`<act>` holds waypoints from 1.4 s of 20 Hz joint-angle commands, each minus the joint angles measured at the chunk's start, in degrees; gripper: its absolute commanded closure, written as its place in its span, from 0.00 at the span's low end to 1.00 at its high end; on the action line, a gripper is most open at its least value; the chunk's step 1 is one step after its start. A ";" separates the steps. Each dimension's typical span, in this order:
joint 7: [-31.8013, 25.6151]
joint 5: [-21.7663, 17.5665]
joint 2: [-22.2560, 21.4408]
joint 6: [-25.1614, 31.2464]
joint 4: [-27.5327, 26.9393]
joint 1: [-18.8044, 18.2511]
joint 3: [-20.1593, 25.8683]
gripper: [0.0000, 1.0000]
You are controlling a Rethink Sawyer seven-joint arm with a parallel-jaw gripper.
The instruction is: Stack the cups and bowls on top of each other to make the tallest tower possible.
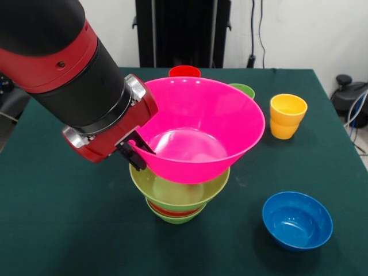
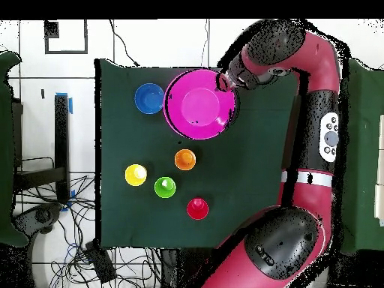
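My gripper (image 1: 138, 152) is shut on the left rim of the huge pink bowl (image 1: 201, 121), one finger inside and one outside. The pink bowl is tilted, its base held above the large lime green bowl (image 1: 178, 192). That bowl tops the tower, over a red-orange bowl (image 1: 172, 211) and a small green bowl (image 1: 175, 219). In the overhead view the pink bowl (image 2: 199, 105) hides the tower, with the gripper (image 2: 225, 81) at its rim. The blue bowl (image 1: 297, 220) stands alone. The yellow cup (image 1: 287, 115), green cup (image 1: 244, 89) and red cup (image 1: 184, 71) stand upright behind. The orange cup (image 2: 184, 159) shows only overhead. The purple cup is out of view.
The dark green table (image 1: 69, 218) holds everything. Overhead, the blue bowl (image 2: 148, 98) sits just left of the pink bowl. The yellow cup (image 2: 136, 175), green cup (image 2: 165, 187) and red cup (image 2: 197, 208) stand between the bowls and the robot's base. My arm (image 1: 69, 75) crosses the front view's upper left.
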 commanded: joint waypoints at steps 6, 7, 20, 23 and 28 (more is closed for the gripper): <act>-19.95 -3.68 0.26 0.79 -0.29 0.76 -2.45 1.00; -20.15 -3.74 0.30 0.65 -0.27 0.71 -2.42 1.00; -21.84 -4.39 0.56 0.43 -1.01 0.55 -1.71 1.00; -22.06 -4.58 0.75 0.77 -1.59 0.66 -1.46 1.00; -22.10 -4.47 0.74 0.53 -1.43 0.66 -1.27 1.00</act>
